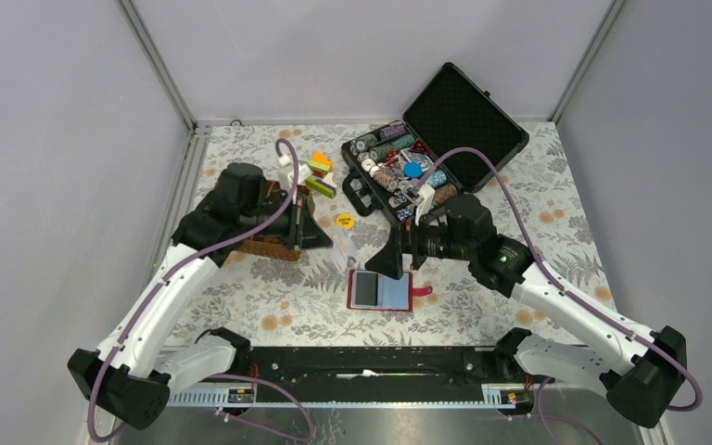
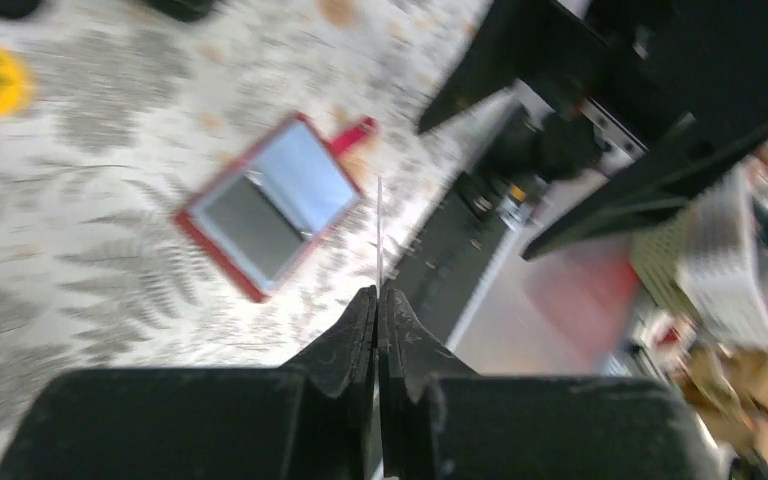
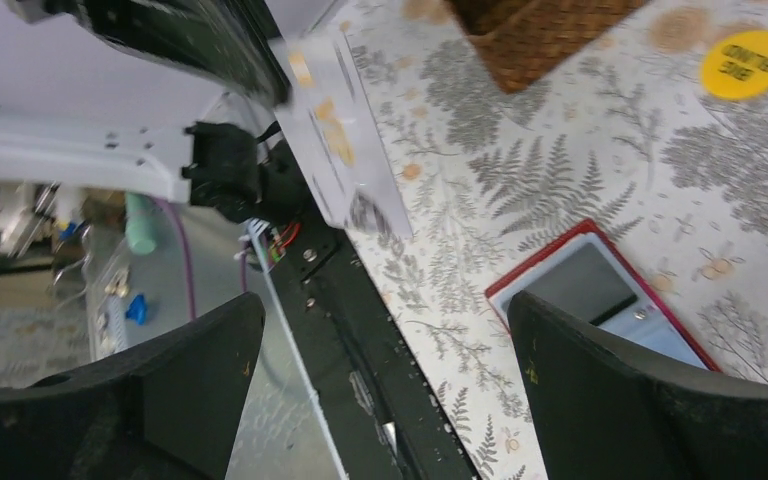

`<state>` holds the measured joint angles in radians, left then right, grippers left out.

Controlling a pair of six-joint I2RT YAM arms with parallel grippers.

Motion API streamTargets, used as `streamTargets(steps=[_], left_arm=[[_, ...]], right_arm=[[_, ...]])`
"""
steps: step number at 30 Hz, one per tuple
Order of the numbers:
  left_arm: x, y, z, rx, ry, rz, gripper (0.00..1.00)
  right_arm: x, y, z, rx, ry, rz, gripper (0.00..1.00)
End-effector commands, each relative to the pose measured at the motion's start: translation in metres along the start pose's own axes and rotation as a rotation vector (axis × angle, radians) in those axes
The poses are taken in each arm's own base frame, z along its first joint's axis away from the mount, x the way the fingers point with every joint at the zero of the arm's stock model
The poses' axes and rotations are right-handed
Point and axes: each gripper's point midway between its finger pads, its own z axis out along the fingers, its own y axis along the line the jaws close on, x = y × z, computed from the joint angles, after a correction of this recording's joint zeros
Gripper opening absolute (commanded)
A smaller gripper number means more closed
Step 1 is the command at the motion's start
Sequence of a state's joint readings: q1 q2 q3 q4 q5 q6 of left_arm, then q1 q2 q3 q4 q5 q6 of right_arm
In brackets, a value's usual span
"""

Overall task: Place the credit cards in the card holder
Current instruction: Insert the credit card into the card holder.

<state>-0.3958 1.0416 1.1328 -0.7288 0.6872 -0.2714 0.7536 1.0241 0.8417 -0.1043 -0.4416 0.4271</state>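
left gripper: fingers pinched tight on one credit card, a thin whitish plastic rectangle, edge-on in the left wrist view, held clear of the tabletop. right gripper: fingers spread wide, nothing in them, held high above the tabletop, well clear of the card holder. That is a red leather-look bifold, lying open flat on the floral-print tabletop, clear pockets showing light blue and grey.

Fern-print cover on the counter: matt, cloth-like. The card holder has a smooth red leather-look shell; inner pockets are clear glossy plastic. The credit card is thin, stiff pale plastic. The left pincer and right pincer are matt black plastic, faintly grainy. Basket: rough brown woven wicker. Hard case, counter's 1 o'clock: black, dimpled foam lid lining.
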Motion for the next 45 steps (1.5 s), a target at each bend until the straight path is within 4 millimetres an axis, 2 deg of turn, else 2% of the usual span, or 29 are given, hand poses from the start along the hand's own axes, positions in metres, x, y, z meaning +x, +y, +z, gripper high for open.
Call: streamTargets(steps=[1, 3, 5, 10, 17, 19, 20, 21, 22, 23, 25, 27, 30, 33, 36, 40, 41, 42, 44, 45], left_arm=[[0.015, -0.071, -0.005, 0.376, 0.061, 0.079, 0.00], [0.023, -0.084, -0.007, 0.447, 0.082, 0.098, 0.00], [0.027, -0.093, -0.010, 0.504, 0.092, 0.115, 0.00], [0.027, -0.100, -0.012, 0.538, 0.082, 0.129, 0.00], [0.032, -0.106, -0.010, 0.564, 0.080, 0.122, 0.00], [0.031, -0.104, -0.007, 0.556, 0.066, 0.110, 0.00], [0.028, -0.103, -0.005, 0.544, 0.051, 0.098, 0.10], [0.026, -0.101, -0.003, 0.528, 0.029, 0.084, 0.34], [0.023, -0.098, 0.001, 0.514, 0.003, 0.061, 0.57], [0.020, -0.096, 0.003, 0.508, -0.028, 0.036, 0.74], [0.015, -0.094, 0.008, 0.521, -0.109, -0.005, 0.87], [0.012, -0.091, 0.012, 0.538, -0.172, -0.044, 0.88], [0.015, -0.085, 0.019, 0.545, -0.226, -0.120, 0.79], [0.014, -0.086, 0.021, 0.564, -0.268, -0.158, 0.55], [0.017, -0.088, 0.022, 0.578, -0.277, -0.179, 0.43], [0.022, -0.084, 0.025, 0.566, -0.285, -0.191, 0.06], [0.025, -0.080, 0.028, 0.549, -0.279, -0.194, 0.00], [0.028, -0.071, 0.034, 0.506, -0.273, -0.203, 0.00], [0.036, -0.046, 0.050, 0.370, -0.249, -0.222, 0.00], [0.042, -0.031, 0.057, 0.297, -0.229, -0.223, 0.00]], right_arm=[[-0.014, 0.045, -0.018, -0.210, -0.016, -0.117, 0.99], [-0.013, 0.052, -0.020, -0.249, -0.012, -0.108, 0.99], [-0.010, 0.064, -0.022, -0.325, -0.003, -0.091, 0.93], [-0.005, 0.090, -0.029, -0.503, 0.017, -0.049, 0.70], [-0.002, 0.091, -0.021, -0.544, 0.058, 0.003, 0.33], [-0.004, 0.091, -0.021, -0.543, 0.051, 0.001, 0.15], [-0.005, 0.090, -0.019, -0.533, 0.044, 0.004, 0.06], [-0.006, 0.086, -0.017, -0.510, 0.031, 0.009, 0.00], [-0.007, 0.082, -0.015, -0.482, 0.011, 0.015, 0.00], [-0.008, 0.078, -0.013, -0.461, -0.014, 0.024, 0.00], [-0.014, 0.075, -0.014, -0.451, -0.086, 0.030, 0.00], [-0.020, 0.075, -0.016, -0.451, -0.139, 0.043, 0.00], [-0.023, 0.072, -0.014, -0.439, -0.165, 0.066, 0.00], [-0.024, 0.067, -0.012, -0.416, -0.191, 0.080, 0.00], [-0.027, 0.062, -0.012, -0.390, -0.221, 0.089, 0.00], [-0.024, 0.046, -0.008, -0.305, -0.230, 0.130, 0.00], [-0.021, 0.036, -0.004, -0.249, -0.215, 0.146, 0.11], [-0.017, 0.024, -0.002, -0.176, -0.201, 0.148, 0.22], [-0.007, -0.017, -0.002, 0.059, -0.182, 0.192, 0.56], [0.002, -0.039, -0.006, 0.185, -0.164, 0.213, 0.68]])
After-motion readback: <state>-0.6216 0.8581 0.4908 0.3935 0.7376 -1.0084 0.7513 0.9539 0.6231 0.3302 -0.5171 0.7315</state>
